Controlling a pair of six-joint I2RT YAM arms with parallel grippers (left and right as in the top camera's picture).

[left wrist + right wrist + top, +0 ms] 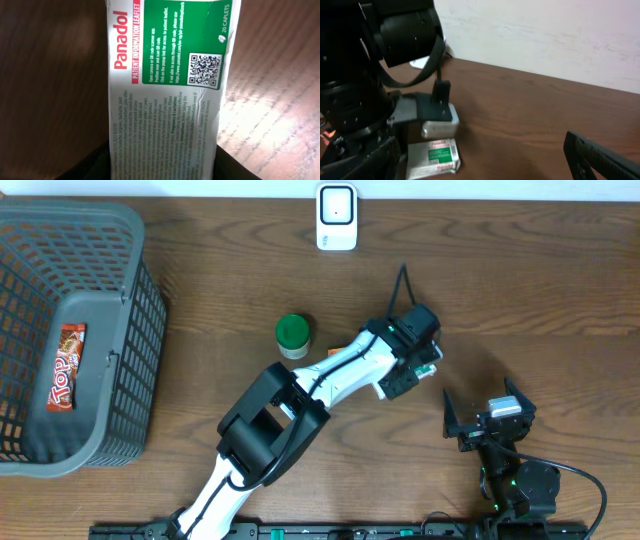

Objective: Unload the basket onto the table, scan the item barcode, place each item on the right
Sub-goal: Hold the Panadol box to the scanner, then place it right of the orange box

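Now left claw flanks the Panadol box, grip impossible to tell; right claw spread wide.

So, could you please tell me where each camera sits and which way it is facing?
Overhead: fixed above the table, looking straight down; left arm and right arm both show.
Left wrist: on the left arm, pointing down at the Panadol box, close up; a dark edge at the bottom may be its gripper.
Right wrist: low, facing across toward the wall; one own finger shows lower right.
Shared: both wrist views see the Panadol box.
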